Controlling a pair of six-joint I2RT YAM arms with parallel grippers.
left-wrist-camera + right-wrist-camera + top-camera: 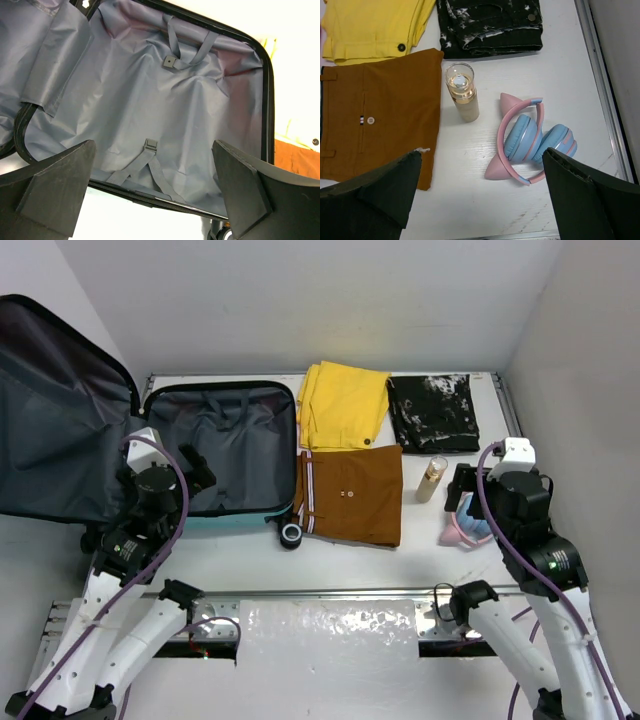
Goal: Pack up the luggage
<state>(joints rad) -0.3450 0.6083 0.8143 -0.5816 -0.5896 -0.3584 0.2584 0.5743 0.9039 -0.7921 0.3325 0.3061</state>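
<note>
Top external view shows the luggage [235,445] lying open on the surface [340,562], nothing packed yet; our left pincer [193,472] hangs over it, spread wide, holding nothing; our right pincer [463,490], spread wide too, hangs well to the right of the luggage, where the headphones [468,530] lie; we fear it could knock over the bottle [432,478] standing nearer the luggage; the brown shorts [350,495] just beside the luggage may unfold if pinched by one layer.

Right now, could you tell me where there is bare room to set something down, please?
The widest bare strip of table lies between the brown shorts and the metal rail. The open suitcase has nothing packed in it. It is crowded between the shorts and the headphones, where the bottle stands.
</note>
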